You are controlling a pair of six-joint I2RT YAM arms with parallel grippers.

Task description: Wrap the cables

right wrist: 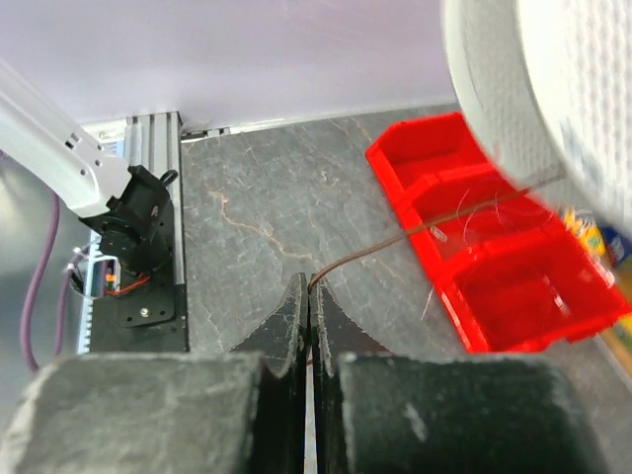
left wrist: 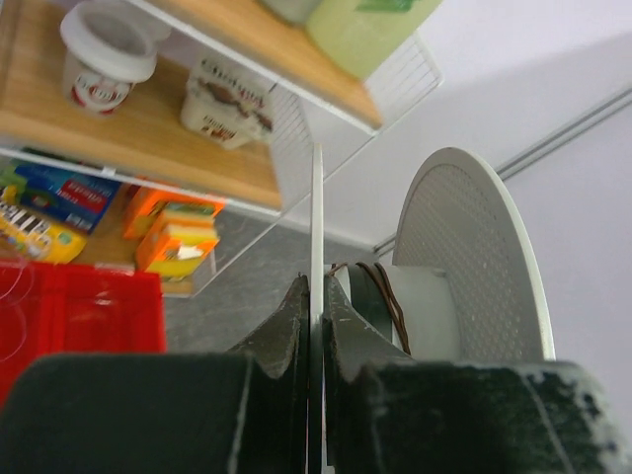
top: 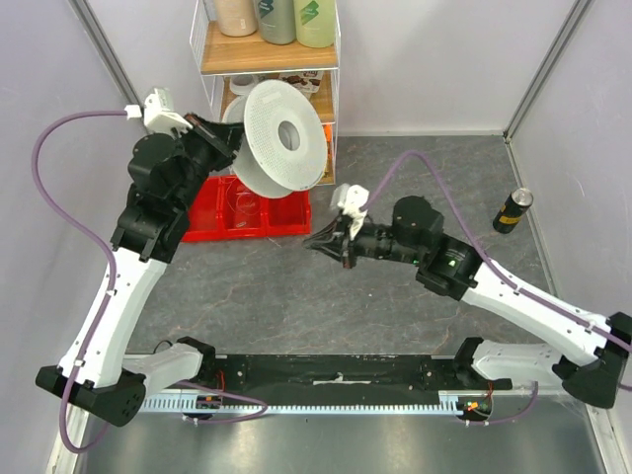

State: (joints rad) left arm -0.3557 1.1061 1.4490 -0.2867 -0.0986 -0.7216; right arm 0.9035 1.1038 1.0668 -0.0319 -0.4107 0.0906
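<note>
My left gripper (top: 229, 133) is shut on the near flange (left wrist: 317, 217) of a round white perforated spool (top: 281, 133) and holds it in the air in front of the shelf. A few turns of thin brown cable (left wrist: 395, 301) lie on the spool's hub. My right gripper (top: 314, 244) is shut on the thin brown cable (right wrist: 425, 229). In the right wrist view the cable runs taut from the fingertips (right wrist: 310, 279) up and right over the red bin towards the spool (right wrist: 553, 89).
A red bin (top: 247, 212) sits under the spool. A wire shelf rack (top: 267, 59) with bottles and boxes stands behind. A dark can (top: 513, 209) stands at the right. A black rail (top: 336, 380) runs along the near edge between the arm bases.
</note>
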